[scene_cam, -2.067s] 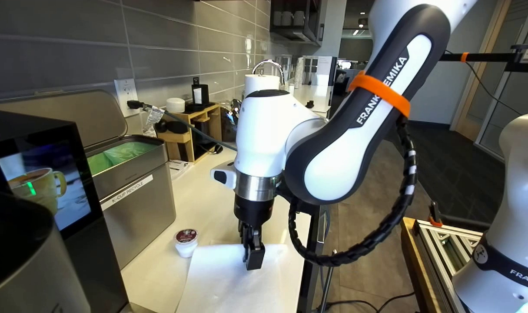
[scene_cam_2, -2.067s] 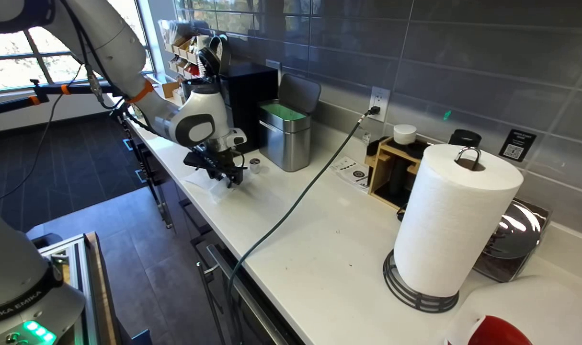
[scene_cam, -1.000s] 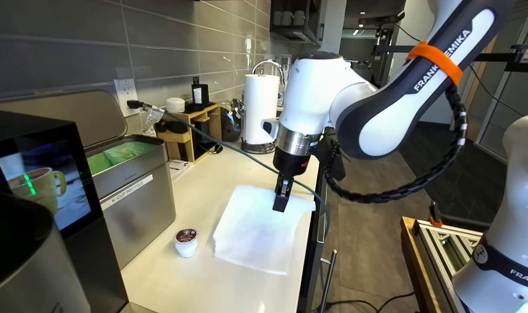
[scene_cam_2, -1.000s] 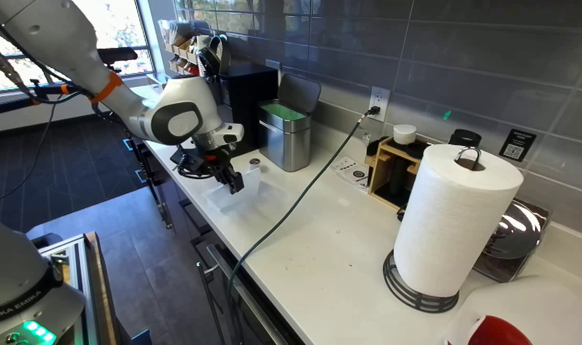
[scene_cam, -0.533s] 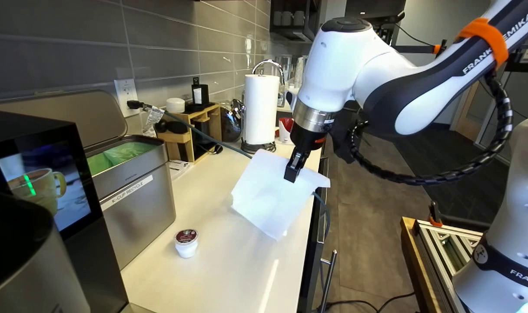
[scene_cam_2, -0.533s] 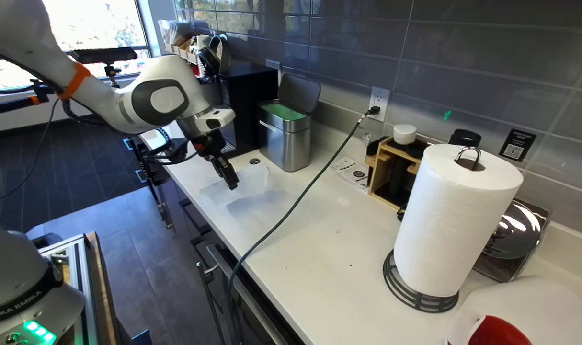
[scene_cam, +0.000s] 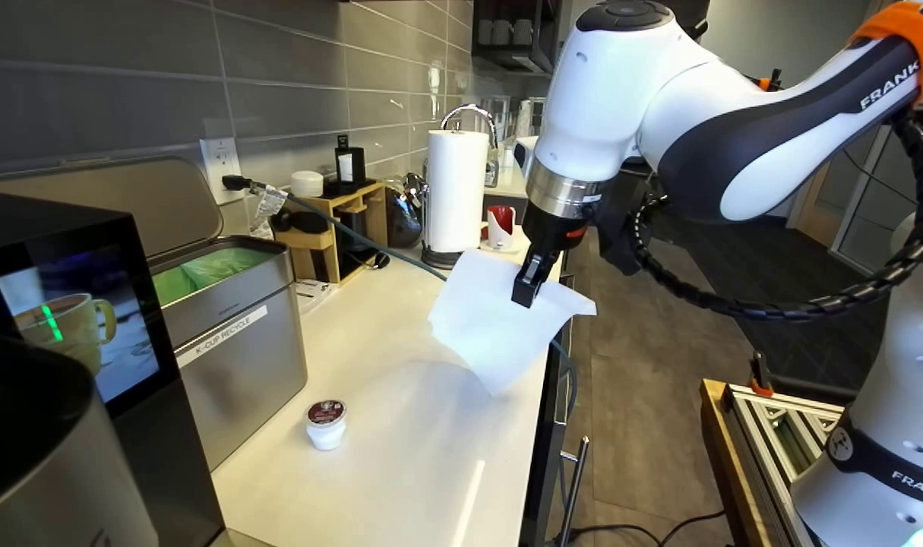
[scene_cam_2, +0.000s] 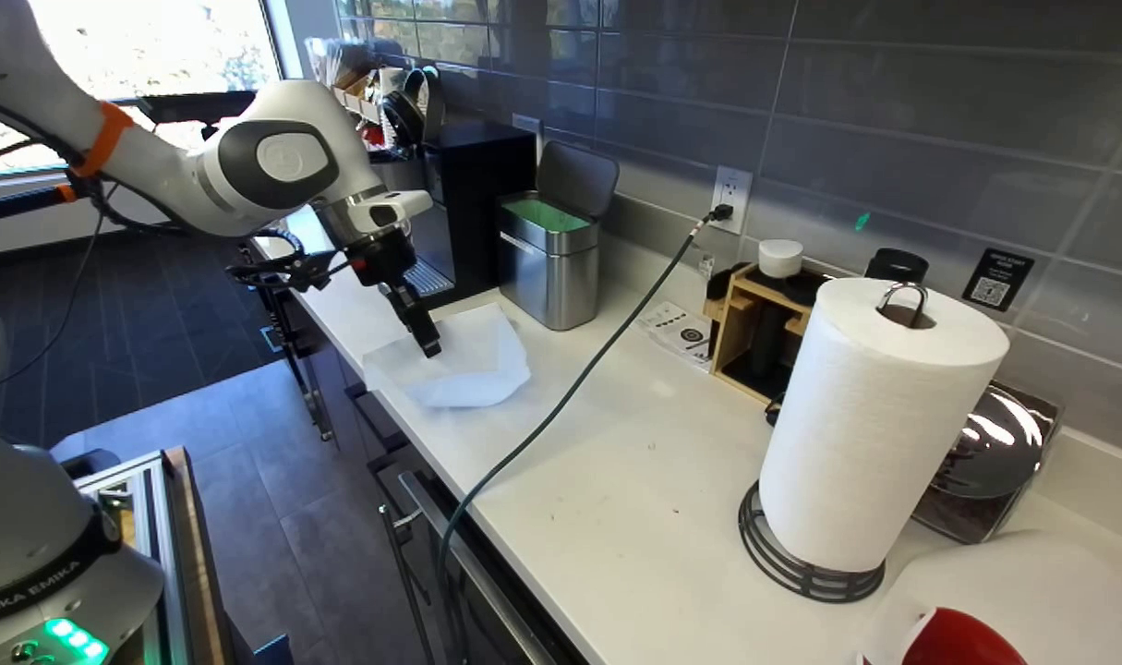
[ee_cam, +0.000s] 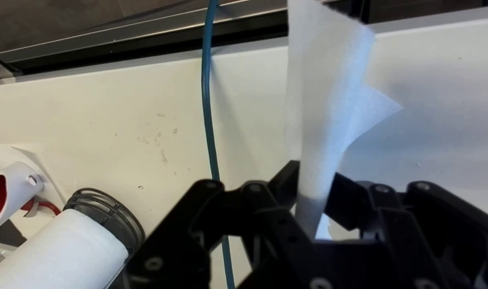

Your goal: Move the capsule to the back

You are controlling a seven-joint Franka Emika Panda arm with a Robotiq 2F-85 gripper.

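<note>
The capsule (scene_cam: pixel 326 425), a small cup with a dark brown top and whitish body, stands upright on the counter near the metal bin in an exterior view. It is hidden behind the lifted paper in another exterior view and out of the wrist view. My gripper (scene_cam: pixel 525 293) is shut on a white paper sheet (scene_cam: pixel 484 334) and holds it above the counter, well apart from the capsule. The gripper (scene_cam_2: pixel 429 349) and sheet (scene_cam_2: pixel 487 374) also show in an exterior view. In the wrist view the sheet (ee_cam: pixel 328 100) runs folded between the fingertips (ee_cam: pixel 314 184).
A metal bin (scene_cam: pixel 241 380) with a green liner stands by the wall beside a black machine (scene_cam: pixel 58 304). A cable (scene_cam_2: pixel 579 379) crosses the counter (scene_cam_2: pixel 616 517). A paper towel roll (scene_cam_2: pixel 874 425), wooden shelf (scene_cam_2: pixel 741 323) and red-and-white cup (scene_cam: pixel 499 226) stand farther along.
My gripper has risen and moved away from the capsule, toward the towel roll side and the counter's front edge, lifting the paper sheet off the counter. The capsule has not moved.
</note>
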